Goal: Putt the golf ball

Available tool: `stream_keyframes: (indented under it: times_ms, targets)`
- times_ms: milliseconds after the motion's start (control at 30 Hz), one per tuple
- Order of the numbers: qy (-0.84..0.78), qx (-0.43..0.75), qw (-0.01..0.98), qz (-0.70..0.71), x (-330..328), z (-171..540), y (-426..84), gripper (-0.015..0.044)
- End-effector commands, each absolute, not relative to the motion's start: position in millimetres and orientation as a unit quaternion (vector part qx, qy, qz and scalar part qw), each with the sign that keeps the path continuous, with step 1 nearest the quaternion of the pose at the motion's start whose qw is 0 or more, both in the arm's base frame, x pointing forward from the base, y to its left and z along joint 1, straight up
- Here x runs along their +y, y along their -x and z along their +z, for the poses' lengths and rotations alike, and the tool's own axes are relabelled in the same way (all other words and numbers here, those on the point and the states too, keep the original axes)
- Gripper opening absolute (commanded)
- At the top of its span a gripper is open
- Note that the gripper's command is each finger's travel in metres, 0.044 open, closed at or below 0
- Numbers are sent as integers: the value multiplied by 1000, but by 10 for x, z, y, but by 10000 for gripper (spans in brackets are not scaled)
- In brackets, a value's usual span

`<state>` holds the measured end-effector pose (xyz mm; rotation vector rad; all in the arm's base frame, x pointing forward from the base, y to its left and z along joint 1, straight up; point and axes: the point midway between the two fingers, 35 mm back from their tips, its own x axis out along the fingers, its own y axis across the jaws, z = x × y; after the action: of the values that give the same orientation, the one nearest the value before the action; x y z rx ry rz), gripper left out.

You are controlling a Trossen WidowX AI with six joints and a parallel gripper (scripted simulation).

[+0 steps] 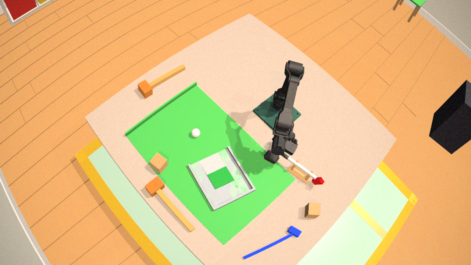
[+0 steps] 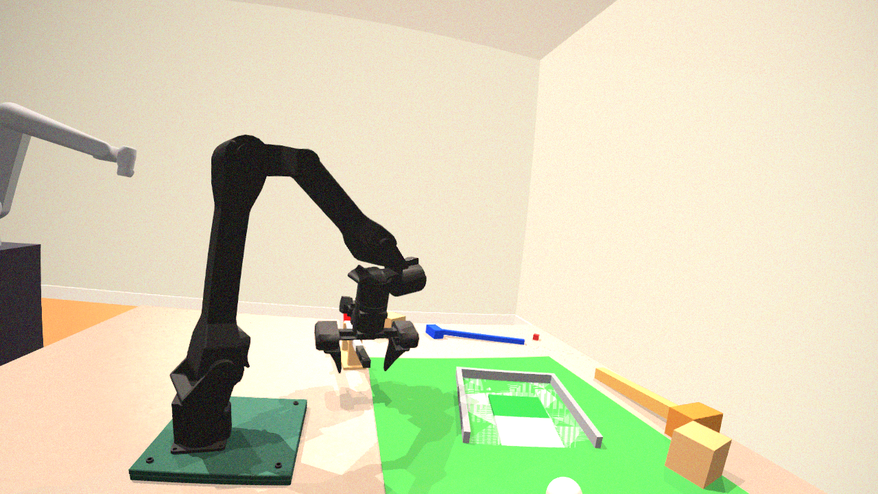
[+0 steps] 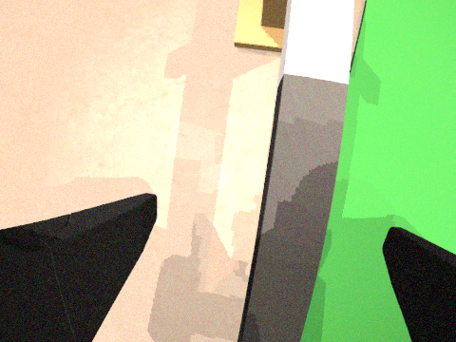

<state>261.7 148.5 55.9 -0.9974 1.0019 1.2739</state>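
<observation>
The red putter (image 1: 302, 168) (image 2: 363, 356) (image 3: 311, 114), with red head, white shaft and dark grip, lies on its wooden stand (image 1: 297, 176) (image 3: 248, 33). My gripper (image 1: 281, 153) (image 2: 363, 370) (image 3: 274, 223) is open and points down, its fingers on either side of the dark grip with gaps on both sides. The grip is nearer the right finger in the wrist view. The white golf ball (image 1: 195, 132) (image 2: 563, 486) rests on the green mat (image 1: 164, 115) (image 2: 417, 473). The white ramp (image 1: 212, 163) (image 2: 531, 432) leads to the raised green (image 1: 220, 177) (image 2: 518, 405), inside grey walls.
A wooden block (image 1: 312, 210) and a blue mallet (image 1: 273, 243) (image 2: 485, 335) lie beyond the stand. Another block (image 1: 158, 163) (image 2: 697, 454) and an orange-headed mallet (image 1: 154, 186) (image 2: 693, 417) are by the mat's far side. A second orange-headed mallet (image 1: 144, 88) lies behind the mat's end rail.
</observation>
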Motion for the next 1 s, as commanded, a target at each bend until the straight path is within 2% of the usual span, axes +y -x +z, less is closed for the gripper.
stream_keyframes:
  times_ms: [0,433,533,967]
  targets:
    - [427,428,581,545,1486,564,-2619,361]
    - [427,428,581,545,1486,564,-2619,20]
    - [427,428,581,545,1486,564,-2619,0]
    - [427,428,581,545,1501,996,-2653,0]
